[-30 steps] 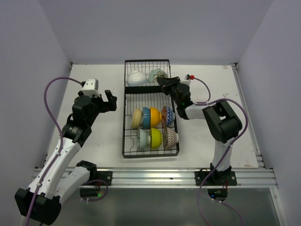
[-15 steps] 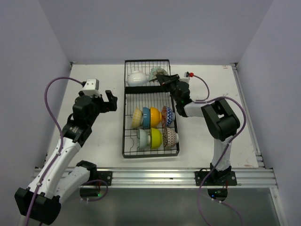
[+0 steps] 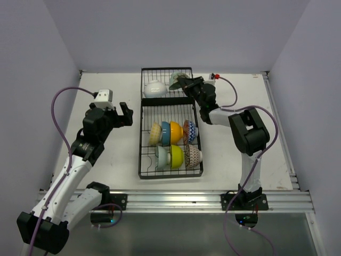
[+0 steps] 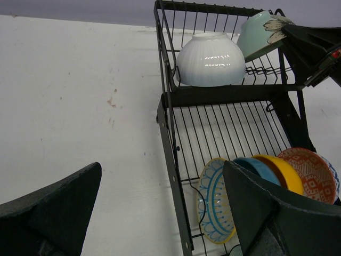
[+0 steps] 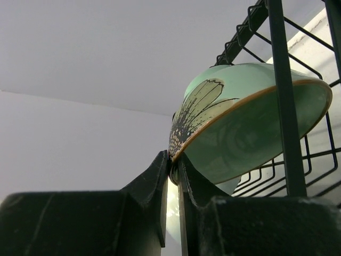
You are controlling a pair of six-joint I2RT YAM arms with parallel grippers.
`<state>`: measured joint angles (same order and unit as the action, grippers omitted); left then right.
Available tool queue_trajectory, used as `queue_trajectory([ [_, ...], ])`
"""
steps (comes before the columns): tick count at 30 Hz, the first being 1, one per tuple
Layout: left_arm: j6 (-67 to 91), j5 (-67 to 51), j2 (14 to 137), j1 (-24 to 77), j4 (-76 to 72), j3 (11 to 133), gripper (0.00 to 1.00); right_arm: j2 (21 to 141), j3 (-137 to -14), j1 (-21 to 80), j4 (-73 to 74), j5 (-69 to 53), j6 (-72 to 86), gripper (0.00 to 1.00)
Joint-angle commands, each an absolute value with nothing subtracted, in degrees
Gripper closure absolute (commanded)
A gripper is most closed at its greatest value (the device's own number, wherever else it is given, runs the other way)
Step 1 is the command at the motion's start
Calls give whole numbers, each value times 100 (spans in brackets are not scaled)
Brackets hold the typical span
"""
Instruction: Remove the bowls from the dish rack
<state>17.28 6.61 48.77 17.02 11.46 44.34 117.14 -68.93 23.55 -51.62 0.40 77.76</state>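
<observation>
Pinching the rim of the mint bowl [image 5: 250,122] at the dish rack [image 3: 141,144] far end: your right claw [image 5: 175,160] (left claw [image 3: 123,114] gapes wide).

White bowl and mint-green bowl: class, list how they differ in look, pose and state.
The white bowl is plain and ribbed; the mint-green bowl carries a painted flower. The white bowl sits upside down; the mint-green bowl is tilted. The white bowl is untouched; the right hand pinches the mint-green bowl's rim. Both are in the short section of the dish rack.
</observation>
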Motion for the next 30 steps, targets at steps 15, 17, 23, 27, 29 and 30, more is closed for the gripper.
queue_trajectory([
  [15, 1521, 651, 4790, 1723, 1002, 4474, 0, 11602, -8244, 2277, -4694, -632, 7040, 100],
  [17, 1512, 642, 4799, 1723, 984, 4482, 0, 11558, -8375, 2276, -4536, -659, 6857, 100],
  [23, 1468, 607, 4790, 1723, 958, 4465, 0, 11382, -8622, 2189, -4237, -791, 6583, 100],
  [27, 1433, 737, 4773, 1723, 1010, 4509, 0, 11102, -8684, 2188, -3885, -922, 6425, 100],
  [29, 1380, 878, 4729, 1749, 1028, 4517, 0, 10917, -8483, 2188, -3841, -984, 6442, 100],
  [30, 1371, 931, 4702, 1766, 1011, 4500, 0, 10690, -8386, 2188, -3850, -993, 6468, 100],
])
